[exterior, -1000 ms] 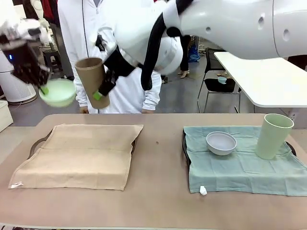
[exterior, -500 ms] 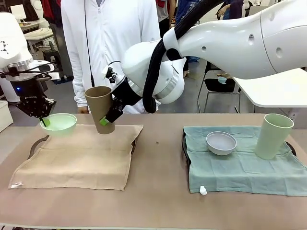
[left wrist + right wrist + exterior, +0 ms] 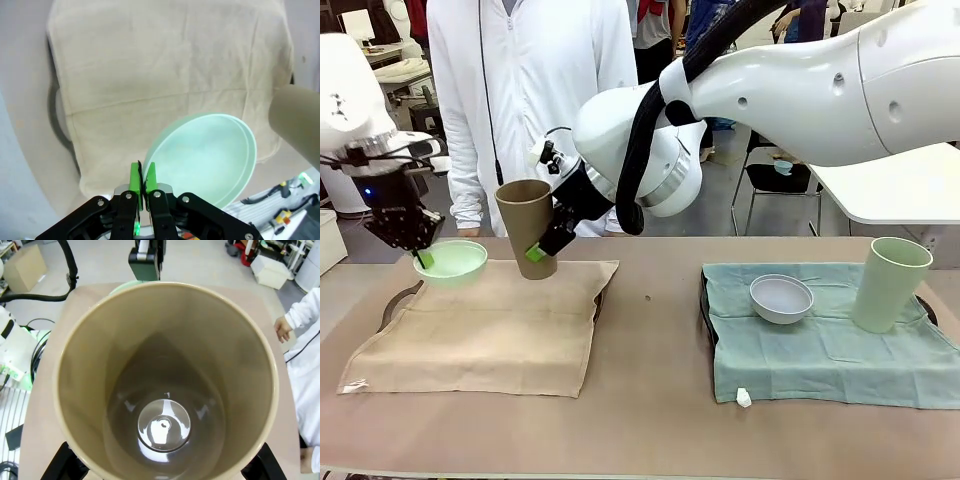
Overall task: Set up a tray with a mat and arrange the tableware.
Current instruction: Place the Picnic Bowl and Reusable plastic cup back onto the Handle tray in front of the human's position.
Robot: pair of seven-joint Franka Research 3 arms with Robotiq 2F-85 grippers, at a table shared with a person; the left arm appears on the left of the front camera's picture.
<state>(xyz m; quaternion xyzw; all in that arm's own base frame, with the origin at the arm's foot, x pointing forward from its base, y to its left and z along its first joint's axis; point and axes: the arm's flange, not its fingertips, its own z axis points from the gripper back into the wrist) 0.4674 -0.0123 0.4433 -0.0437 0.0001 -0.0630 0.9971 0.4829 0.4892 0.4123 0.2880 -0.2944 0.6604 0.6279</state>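
The left end effector (image 3: 423, 257) was pinched tight on the left rim of the mint green bowl (image 3: 451, 263), held low over the beige mat's (image 3: 485, 320) far-left corner. The right end effector (image 3: 536, 248) gripped the tan-brown cup (image 3: 527, 226) by its wall, tilted above the mat's far edge. Each should be levelled before release, well apart. The left arm hung near-vertical; the right arm reached across the surface (image 3: 650, 400).
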